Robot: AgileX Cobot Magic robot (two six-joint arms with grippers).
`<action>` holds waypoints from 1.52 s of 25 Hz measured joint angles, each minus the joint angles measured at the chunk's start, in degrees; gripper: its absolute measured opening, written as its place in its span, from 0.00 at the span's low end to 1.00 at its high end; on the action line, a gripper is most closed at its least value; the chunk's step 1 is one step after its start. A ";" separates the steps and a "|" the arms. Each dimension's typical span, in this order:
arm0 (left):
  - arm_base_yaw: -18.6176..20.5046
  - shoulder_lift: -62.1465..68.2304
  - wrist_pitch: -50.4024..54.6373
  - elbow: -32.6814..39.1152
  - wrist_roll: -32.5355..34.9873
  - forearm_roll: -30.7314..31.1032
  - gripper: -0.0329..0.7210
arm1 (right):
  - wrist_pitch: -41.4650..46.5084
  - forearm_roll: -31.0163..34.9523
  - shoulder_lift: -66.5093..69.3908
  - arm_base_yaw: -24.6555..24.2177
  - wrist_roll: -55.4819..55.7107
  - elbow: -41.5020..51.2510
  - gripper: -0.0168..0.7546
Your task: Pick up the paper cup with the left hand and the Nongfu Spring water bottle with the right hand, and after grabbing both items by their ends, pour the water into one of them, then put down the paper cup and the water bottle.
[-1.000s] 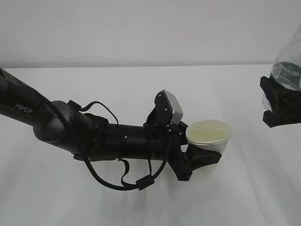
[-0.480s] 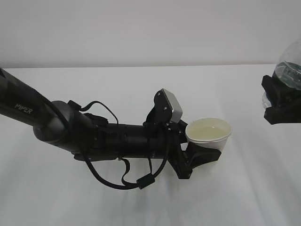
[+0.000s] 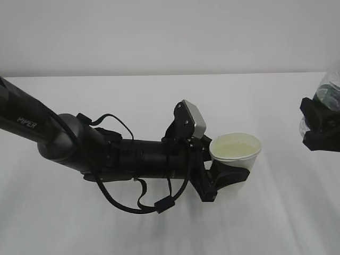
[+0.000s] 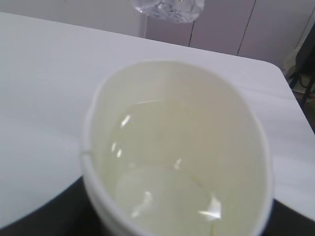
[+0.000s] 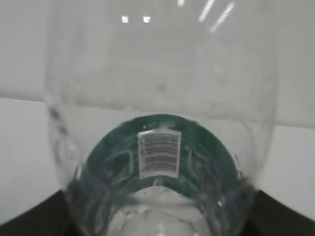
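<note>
Our left gripper (image 3: 226, 180) clasps the paper cup (image 3: 237, 154) holding water (image 4: 162, 172); our right gripper (image 3: 320, 127) clasps the Nongfu Spring water bottle (image 5: 160, 147).

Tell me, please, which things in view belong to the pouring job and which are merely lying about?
Belonging to the job:
- paper cup, held in the left hand's fingers
- water inside the cup
- Nongfu Spring water bottle, held by the right hand

Lying about:
- nothing visible; only the white table
</note>
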 joint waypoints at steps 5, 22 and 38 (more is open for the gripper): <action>0.00 0.00 0.00 0.00 0.12 0.00 0.61 | -0.11 0.00 0.00 0.00 2.40 1.41 0.58; 0.00 0.00 -0.85 0.00 0.12 0.00 0.61 | -0.11 0.24 9.76 0.00 2.98 1.12 0.58; 0.00 0.00 -1.07 0.00 1.20 0.00 0.61 | -0.11 0.36 20.16 0.00 4.13 -11.22 0.58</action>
